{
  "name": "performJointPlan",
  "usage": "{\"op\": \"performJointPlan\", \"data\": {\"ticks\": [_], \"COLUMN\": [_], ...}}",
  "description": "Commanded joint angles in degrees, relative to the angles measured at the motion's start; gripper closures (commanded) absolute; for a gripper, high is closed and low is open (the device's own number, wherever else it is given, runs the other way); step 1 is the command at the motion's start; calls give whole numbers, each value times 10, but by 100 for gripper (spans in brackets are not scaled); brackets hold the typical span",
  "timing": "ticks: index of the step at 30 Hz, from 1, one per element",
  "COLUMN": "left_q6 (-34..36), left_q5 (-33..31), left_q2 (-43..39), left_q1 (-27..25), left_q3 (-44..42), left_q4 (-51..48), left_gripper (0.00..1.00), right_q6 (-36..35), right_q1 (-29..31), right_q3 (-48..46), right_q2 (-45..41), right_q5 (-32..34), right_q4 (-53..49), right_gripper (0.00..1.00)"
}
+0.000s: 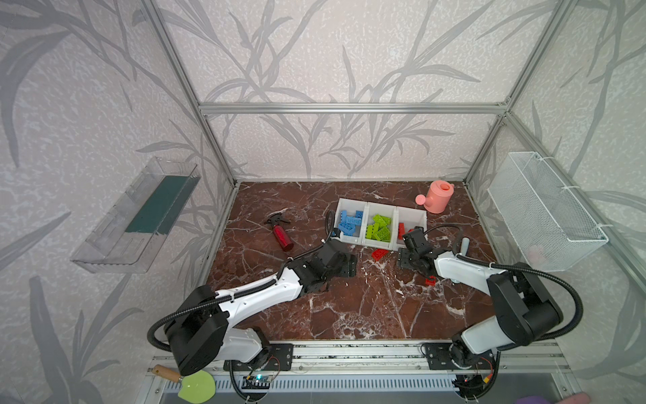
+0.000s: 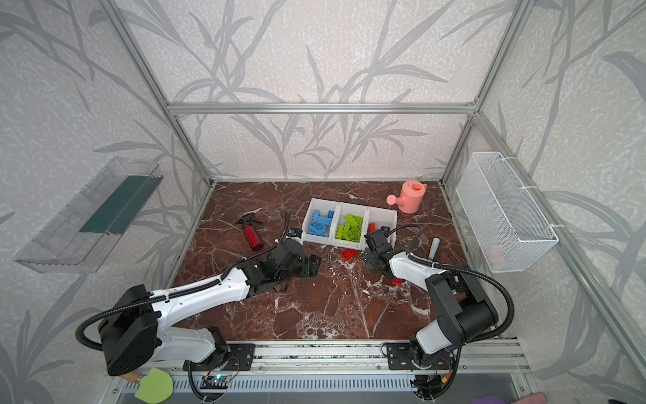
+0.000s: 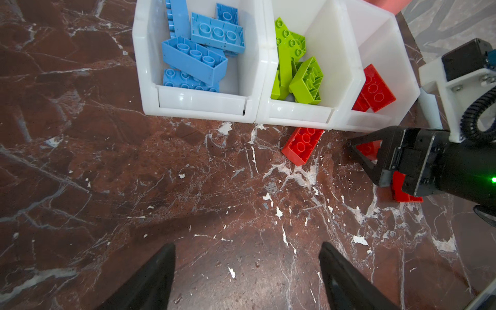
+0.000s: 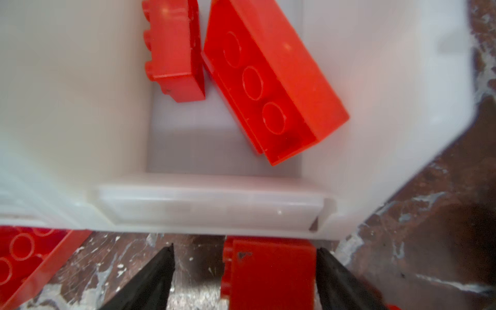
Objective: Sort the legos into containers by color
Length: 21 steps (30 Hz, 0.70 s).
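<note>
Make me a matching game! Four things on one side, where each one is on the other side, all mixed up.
Things:
1. blue legos
2. green legos
3. pink watering can
4. red spray bottle
Places:
A. lying on the table, left of the containers
B. in the middle container
C. beyond the right container
D. in the left container
Pairs: 1-D, 2-B, 3-C, 4-A
</note>
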Motion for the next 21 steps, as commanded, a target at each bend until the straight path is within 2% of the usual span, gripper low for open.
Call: {"op": "performJointPlan", "data": {"ticks": [1,8,14,21], "left_q6": [-12,-11,-12,-14], "left_q5": [-17,-23,-24,-19], "left_q2": [-16,-19,-13,-2], "left_q1": [-2,-2,-2,-2], "left_q3": [-9,-17,-18,-17], "left_q4": [1,0,1,8], "left_gripper": [16,16,16,16], "right_q6": [6,3,0,-5], "right_q1": [-3,-3,-3,2], "right_q3": [14,15,31,14], "right_q2": [11,21,21,-39], "right_q5": [13,16,8,2], "right_q4": [6,21,-11,-29], "right_gripper": [25,38,58,61]}}
